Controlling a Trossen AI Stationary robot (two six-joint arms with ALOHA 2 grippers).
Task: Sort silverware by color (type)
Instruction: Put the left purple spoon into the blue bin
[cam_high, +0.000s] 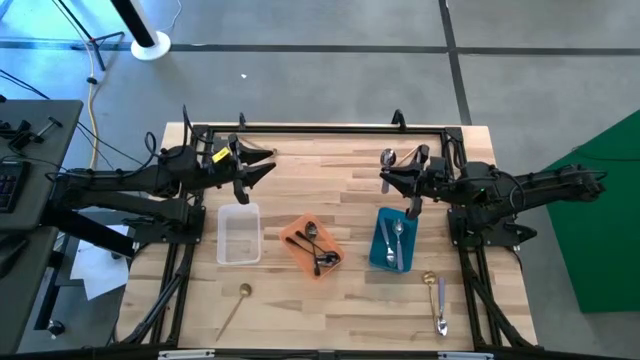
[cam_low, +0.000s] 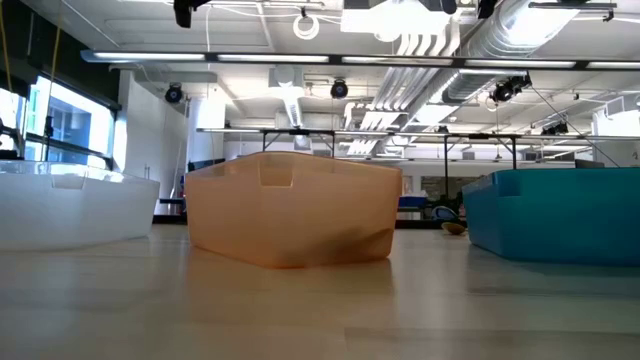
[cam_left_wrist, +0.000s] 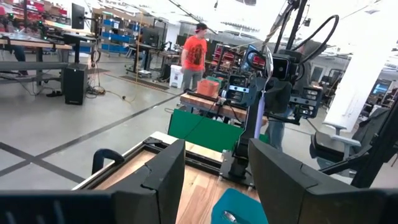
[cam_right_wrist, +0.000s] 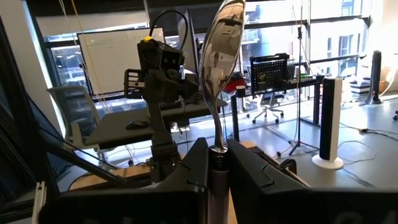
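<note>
My right gripper hovers above the table near the blue tray's far end, shut on a shiny silver spoon with a lilac handle. My left gripper hovers open over the table's far left with nothing between its fingers. The blue tray holds silver spoons. The orange tray holds dark spoons. The clear tray shows nothing in it. A gold spoon lies flat on the table near the front edge, and two more spoons lie flat at the front right. My right gripper pinches the spoon's lilac handle between its two fingers, just below the slim neck. The fingers come about level from the table's right side. The spoon stands out past the fingertips with its bowl uppermost, lifted clear of the table.
The three trays stand in a row across the table's middle, seen side-on in the low view as clear, orange and blue. A black frame rail runs along the far edge. A person in an orange shirt stands far off.
</note>
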